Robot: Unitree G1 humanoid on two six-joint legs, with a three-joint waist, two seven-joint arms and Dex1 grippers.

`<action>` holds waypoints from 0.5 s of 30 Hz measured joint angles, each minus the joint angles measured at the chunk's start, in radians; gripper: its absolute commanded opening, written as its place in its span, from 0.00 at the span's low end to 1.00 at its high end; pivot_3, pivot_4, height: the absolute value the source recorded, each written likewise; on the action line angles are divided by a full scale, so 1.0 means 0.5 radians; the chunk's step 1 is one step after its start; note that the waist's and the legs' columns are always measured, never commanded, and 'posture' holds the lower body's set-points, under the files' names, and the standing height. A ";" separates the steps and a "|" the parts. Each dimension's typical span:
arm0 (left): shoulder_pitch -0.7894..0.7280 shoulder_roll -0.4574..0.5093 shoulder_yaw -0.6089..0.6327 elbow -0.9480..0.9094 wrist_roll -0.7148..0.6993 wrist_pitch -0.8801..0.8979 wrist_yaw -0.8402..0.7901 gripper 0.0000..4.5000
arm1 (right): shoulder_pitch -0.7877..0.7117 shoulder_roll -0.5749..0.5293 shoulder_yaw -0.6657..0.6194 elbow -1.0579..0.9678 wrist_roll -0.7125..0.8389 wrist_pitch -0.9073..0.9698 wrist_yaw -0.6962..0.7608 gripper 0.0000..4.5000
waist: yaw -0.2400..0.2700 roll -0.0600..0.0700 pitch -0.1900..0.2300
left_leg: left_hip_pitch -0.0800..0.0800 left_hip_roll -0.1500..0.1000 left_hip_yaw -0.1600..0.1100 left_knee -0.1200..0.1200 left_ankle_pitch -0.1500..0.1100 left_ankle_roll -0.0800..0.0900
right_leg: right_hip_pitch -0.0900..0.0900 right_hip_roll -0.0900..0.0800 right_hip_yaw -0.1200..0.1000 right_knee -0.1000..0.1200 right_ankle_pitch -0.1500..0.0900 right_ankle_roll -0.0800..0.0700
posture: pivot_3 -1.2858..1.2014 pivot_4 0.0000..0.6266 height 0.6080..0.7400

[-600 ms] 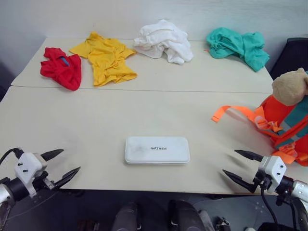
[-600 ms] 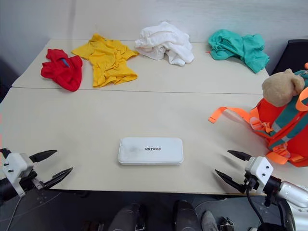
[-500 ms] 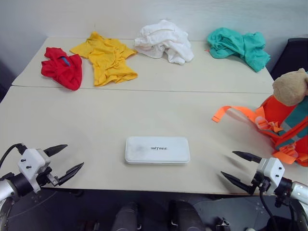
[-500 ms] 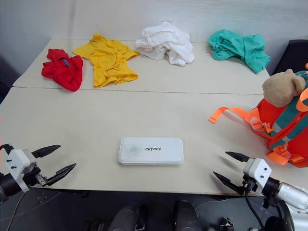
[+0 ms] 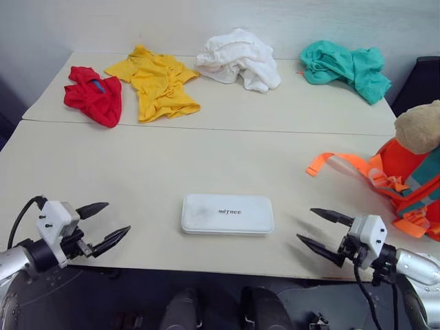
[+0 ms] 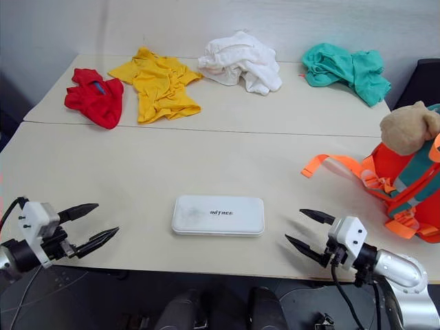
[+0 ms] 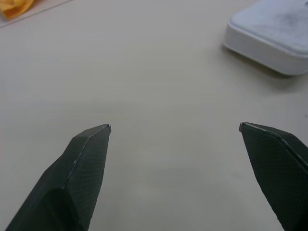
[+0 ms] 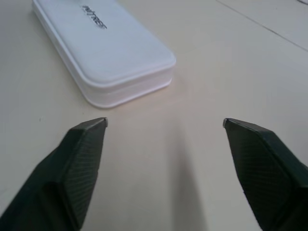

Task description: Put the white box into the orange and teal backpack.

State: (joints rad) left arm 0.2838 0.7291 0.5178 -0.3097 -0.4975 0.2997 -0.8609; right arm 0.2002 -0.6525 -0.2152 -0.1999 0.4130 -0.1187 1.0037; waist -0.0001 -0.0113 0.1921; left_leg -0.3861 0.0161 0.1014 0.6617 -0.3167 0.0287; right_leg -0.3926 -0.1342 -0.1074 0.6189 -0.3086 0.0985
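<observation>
Two grippers are seen flanking one flat white rectangular plastic box [image 5: 227, 214] with rounded corners and small dark lettering. The box is laid flat near the front edge of the pale beige table [image 5: 206, 148], its long axis running left to right, parallel to that edge.

The left gripper [image 5: 100, 224] is held near the front edge, well apart from the box's left short end, fingers pointed toward it. The fingers are spread wide and nothing is held between them. In the left wrist view the box corner [image 7: 274, 33] is seen off to one side, not between the tips.

The right gripper [image 6: 301, 232] is held just beside the box's right short end, likewise spread wide and empty. In the right wrist view a rounded box corner [image 8: 110, 48] is seen close ahead. The right gripper is judged the nearer of the two.

The small orange backpack with teal trim and a tan plush toy [image 5: 412, 172] is stood at the table's right edge, orange straps trailing toward the centre; it is well apart from the box, on the right arm's side.

The surface around the box is bare and smooth. At the far side four crumpled garments are noted: red [image 5: 93, 95], yellow [image 5: 159, 81], white [image 5: 240, 58], teal [image 5: 344, 65]. All are well clear of the box-to-backpack path. A plain pale wall is seen behind.
</observation>
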 measured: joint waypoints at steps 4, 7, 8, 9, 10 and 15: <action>-0.116 0.002 -0.085 -0.003 -0.033 0.121 0.012 0.52 | -0.099 -0.004 0.058 0.000 -0.024 0.020 0.010 0.32 | -0.002 0.000 0.000 | 0.000 0.000 0.001 0.001 0.007 0.011 | 0.000 0.001 0.000 0.002 0.000 0.000 | 0.52 0.24 1.00; -0.226 0.041 -0.179 0.000 -0.033 0.192 0.007 0.32 | -0.210 -0.018 0.113 0.017 -0.083 0.013 0.024 0.09 | -0.002 0.000 0.000 | 0.000 0.000 0.001 0.001 0.008 0.010 | 0.000 0.001 -0.001 0.004 0.000 0.000 | 0.52 0.24 1.00; -0.258 0.059 -0.208 0.004 -0.032 0.215 0.001 0.25 | -0.239 -0.034 0.132 0.034 -0.114 0.012 0.031 0.01 | -0.002 0.000 0.000 | 0.000 -0.001 0.001 0.001 0.008 0.010 | 0.000 0.001 -0.001 0.004 0.000 0.000 | 0.52 0.24 1.00; -0.286 0.076 -0.235 0.008 -0.029 0.246 -0.003 0.18 | -0.267 -0.048 0.151 0.055 -0.142 0.011 0.032 0.00 | -0.002 0.000 0.000 | 0.000 -0.001 0.001 0.001 0.008 0.010 | -0.001 0.002 -0.001 0.004 0.000 0.000 | 0.52 0.24 1.00; -0.317 0.094 -0.272 0.013 -0.028 0.297 -0.001 0.18 | -0.300 -0.050 0.164 0.077 -0.153 0.031 0.029 0.00 | -0.003 0.000 0.000 | 0.000 -0.001 0.001 0.001 0.009 0.010 | 0.000 0.002 -0.001 0.004 0.000 0.000 | 0.52 0.24 1.00; -0.409 0.115 -0.311 0.015 -0.224 0.737 0.060 0.42 | -0.346 -0.112 0.203 0.080 -0.054 0.239 0.124 0.20 | -0.003 0.000 0.000 | 0.000 -0.001 0.001 0.002 0.009 0.011 | 0.000 0.002 -0.001 0.005 0.000 0.000 | 0.52 0.24 1.00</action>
State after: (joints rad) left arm 0.0792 0.7867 0.3623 -0.3024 -0.6094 0.6681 -0.8306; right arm 0.0274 -0.7087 -0.1138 -0.1599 0.3861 0.0009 1.0657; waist -0.0017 -0.0113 0.1922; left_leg -0.3862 0.0159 0.1016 0.6625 -0.3121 0.0341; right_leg -0.3926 -0.1331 -0.1078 0.6214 -0.3085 0.0986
